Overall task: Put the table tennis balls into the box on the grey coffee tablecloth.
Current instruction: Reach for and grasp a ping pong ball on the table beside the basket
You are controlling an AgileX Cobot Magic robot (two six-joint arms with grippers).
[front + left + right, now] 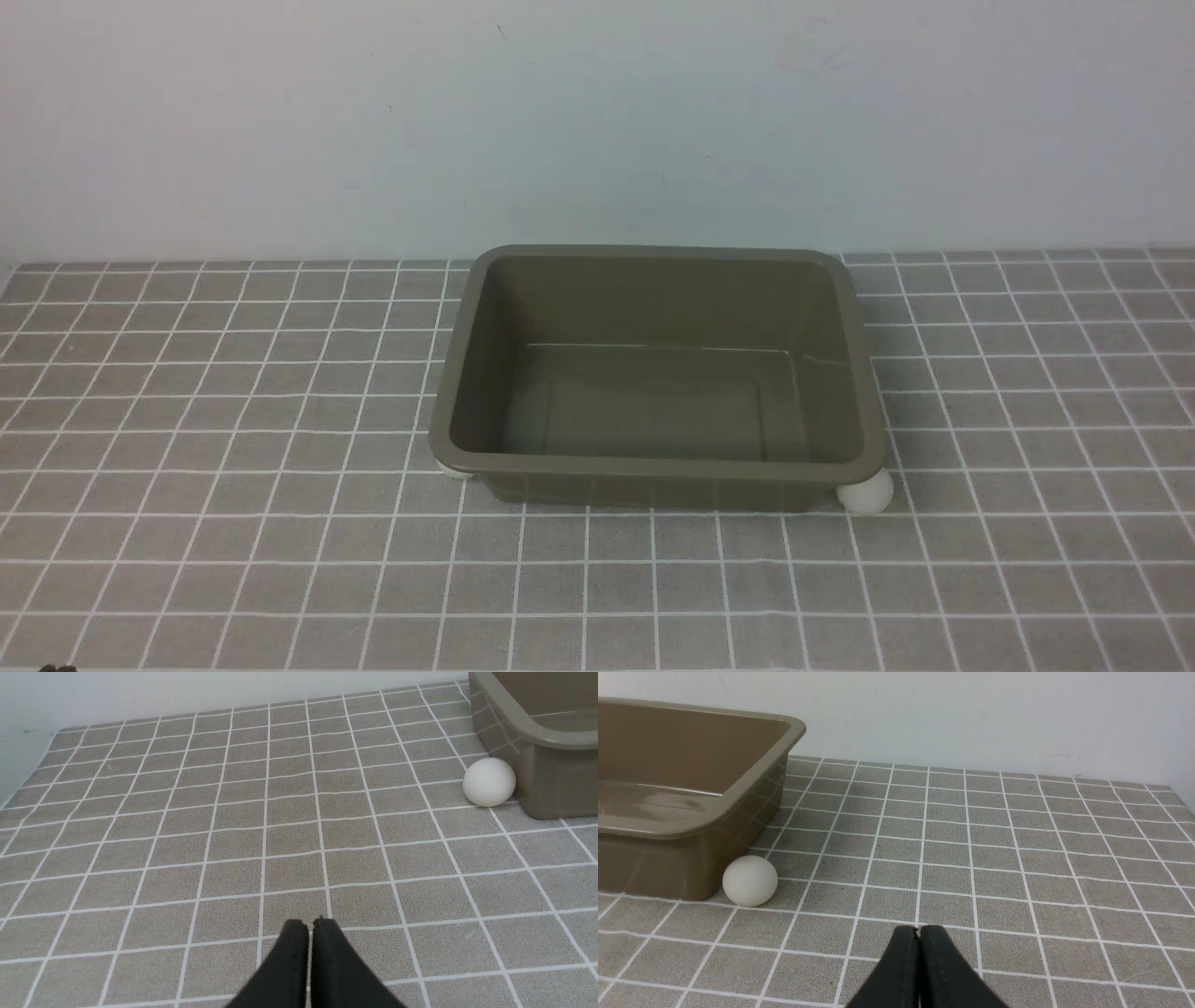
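Observation:
The olive-brown box stands empty in the middle of the grey coffee tablecloth. One white table tennis ball rests against its near right corner, half tucked under the rim. The other ball peeks out under the near left corner. In the left wrist view that ball lies beside the box, well away from my left gripper, which is shut and holds nothing. The right wrist view has its ball touching the box. My right gripper is shut with nothing in it. Neither gripper appears in the front view.
A plain pale wall rises just behind the cloth's far edge. The cloth's left edge meets the wall in the left wrist view, and its right edge is visible in the right wrist view.

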